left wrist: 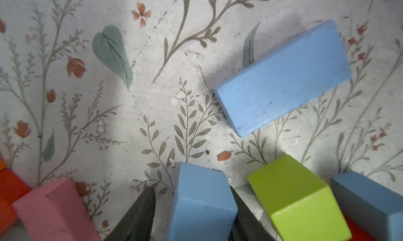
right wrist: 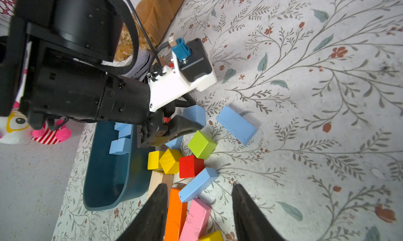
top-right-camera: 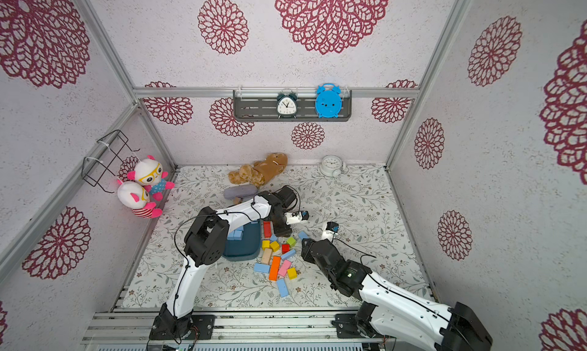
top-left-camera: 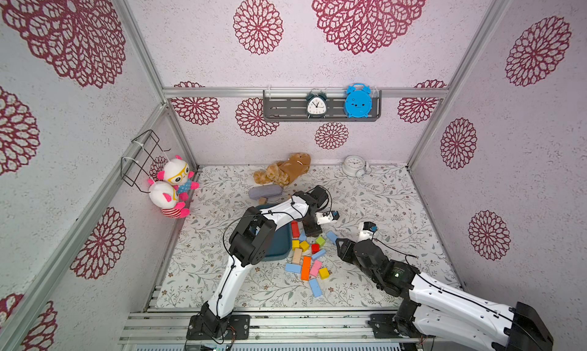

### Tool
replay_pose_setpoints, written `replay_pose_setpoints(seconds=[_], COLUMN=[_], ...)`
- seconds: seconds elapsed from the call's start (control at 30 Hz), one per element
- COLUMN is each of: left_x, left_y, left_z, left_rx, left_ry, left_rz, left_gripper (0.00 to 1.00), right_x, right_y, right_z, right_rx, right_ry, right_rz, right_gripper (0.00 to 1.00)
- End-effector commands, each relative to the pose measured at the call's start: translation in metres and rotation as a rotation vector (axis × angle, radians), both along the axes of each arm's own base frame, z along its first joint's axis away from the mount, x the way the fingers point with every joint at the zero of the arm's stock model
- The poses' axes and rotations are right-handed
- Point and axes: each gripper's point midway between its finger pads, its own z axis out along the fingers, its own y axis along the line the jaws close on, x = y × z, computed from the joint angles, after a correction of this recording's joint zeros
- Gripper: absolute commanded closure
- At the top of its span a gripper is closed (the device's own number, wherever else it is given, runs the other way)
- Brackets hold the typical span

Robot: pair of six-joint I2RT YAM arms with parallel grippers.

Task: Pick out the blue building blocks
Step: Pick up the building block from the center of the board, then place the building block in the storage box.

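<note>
— Right, where are the blue blocks (right wrist: 122, 145)?

— Several are lying in the teal tray (right wrist: 104, 185) at the left, others loose on the floral cloth (right wrist: 305, 98). My left gripper (left wrist: 193, 190) is straddling a blue cube (left wrist: 202, 207), one finger (left wrist: 242, 216) touching it, cloth showing beside the other; I cannot tell whether it is pinching.

— And the right gripper (right wrist: 199, 186)?

— I am holding it near a blue bar (right wrist: 202, 178), fingers (right wrist: 152, 213) spread, empty.

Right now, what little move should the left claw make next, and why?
Probably squeeze shut. The left claw straddles a small matte light-blue cube lying on the mat, but a gap shows on one side, so the cube likely isn't firmly gripped and lifting now might drop it.
</note>
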Motion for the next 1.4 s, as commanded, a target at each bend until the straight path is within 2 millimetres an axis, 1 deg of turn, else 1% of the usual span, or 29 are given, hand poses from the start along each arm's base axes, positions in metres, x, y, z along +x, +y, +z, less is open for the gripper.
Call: replay_pose_setpoints(seconds=[0.0,0.07,0.1,0.17,0.23,0.27,0.37,0.4,0.43,0.47,0.5,0.57,0.67,0.77,0.87,1.0,1.1,1.2,1.23,1.3,1.37], left_x=[-0.003,-0.001,0.000,0.001,0.004,0.006,0.013,0.013,0.012,0.009,0.009,0.009,0.011,0.008,0.009,0.017,0.027,0.029,0.030,0.032,0.036], left_y=[0.001,0.001,0.001,0.005,0.015,0.021,0.050,0.060,0.071,0.080,0.093,0.115,0.144,0.162,0.169,0.175,0.180,0.183,0.184,0.184,0.184], left_z=[0.010,0.023,0.033,0.050,0.069,0.078,0.103,0.107,0.123,0.128,0.129,0.126,0.114,0.095,0.072,0.048,0.037,0.031,0.030,0.030,0.030], left_rx=[-0.017,-0.047,-0.064,-0.090,-0.118,-0.128,-0.174,-0.193,-0.220,-0.231,-0.228,-0.210,-0.191,-0.138,-0.078,-0.015,0.025,0.051,0.056,0.058,0.055], left_ry=[-0.006,-0.007,-0.009,-0.011,-0.024,-0.041,-0.063,-0.052,-0.062,-0.054,-0.051,-0.051,-0.038,-0.033,-0.072,-0.072,-0.106,-0.110,-0.112,-0.122,-0.139], left_rz=[0.008,0.028,0.040,0.060,0.079,0.084,0.097,0.099,0.100,0.089,0.091,0.092,0.106,0.072,0.012,0.011,0.016,0.012,0.014,0.020,0.029], left_gripper=[0.57,0.66,0.69,0.70,0.72,0.72,0.73,0.74,0.74,0.74,0.75,0.75,0.75,0.75,0.75,0.72,0.70,0.68,0.66,0.53,0.47], right_x=[0.006,0.007,0.008,0.010,0.014,0.016,0.022,0.025,0.027,0.029,0.031,0.034,0.038,0.040,0.042,0.043,0.044,0.044,0.044,0.044,0.045], right_y=[0.001,0.001,0.001,0.003,0.008,0.011,0.023,0.027,0.031,0.036,0.041,0.047,0.054,0.059,0.063,0.066,0.068,0.069,0.068,0.068,0.069], right_z=[0.012,0.015,0.017,0.022,0.027,0.028,0.031,0.032,0.032,0.033,0.033,0.032,0.029,0.027,0.025,0.023,0.022,0.021,0.021,0.021,0.022], right_rx=[0.005,-0.003,-0.006,-0.007,-0.006,-0.006,-0.011,-0.014,-0.018,-0.019,-0.025,-0.037,-0.047,-0.047,-0.046,-0.052,-0.050,-0.051,-0.051,-0.053,-0.053], right_ry=[-0.049,-0.059,-0.066,-0.078,-0.095,-0.102,-0.115,-0.120,-0.121,-0.125,-0.126,-0.125,-0.119,-0.116,-0.113,-0.104,-0.097,-0.093,-0.091,-0.092,-0.094], right_rz=[-0.013,-0.011,-0.012,-0.010,0.000,0.006,0.028,0.038,0.046,0.057,0.069,0.084,0.096,0.104,0.108,0.112,0.114,0.117,0.115,0.113,0.114], right_gripper=[0.49,0.49,0.49,0.49,0.49,0.49,0.49,0.49,0.50,0.50,0.50,0.50,0.50,0.50,0.50,0.50,0.50,0.50,0.50,0.50,0.50])
